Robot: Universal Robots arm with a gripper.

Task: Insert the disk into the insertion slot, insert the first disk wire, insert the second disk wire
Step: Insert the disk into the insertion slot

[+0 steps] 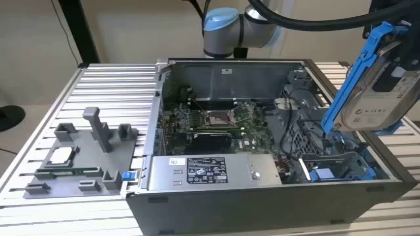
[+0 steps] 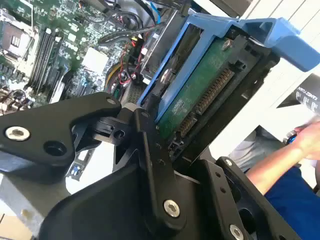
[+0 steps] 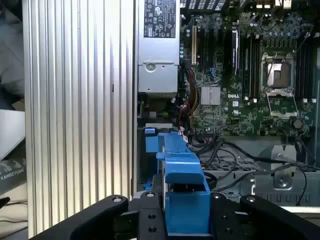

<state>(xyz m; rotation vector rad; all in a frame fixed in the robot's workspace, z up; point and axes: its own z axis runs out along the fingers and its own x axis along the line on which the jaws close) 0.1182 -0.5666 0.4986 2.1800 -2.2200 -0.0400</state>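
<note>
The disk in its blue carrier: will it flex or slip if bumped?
The disk looks like a rigid metal slab, so it probably won't flex. Its exposed circuit board seems fragile, likely intolerant of knocks. The blue carrier is smooth plastic; it might slide in the gripper if bumped.

I see a white printed label (image 1: 386, 104) on the disk (image 1: 359, 110), a black-and-white sticker (image 1: 206, 170) on the power supply (image 1: 262, 169), a small white logo (image 3: 233, 95) on the motherboard (image 3: 225, 115); fine print beats me.
</note>
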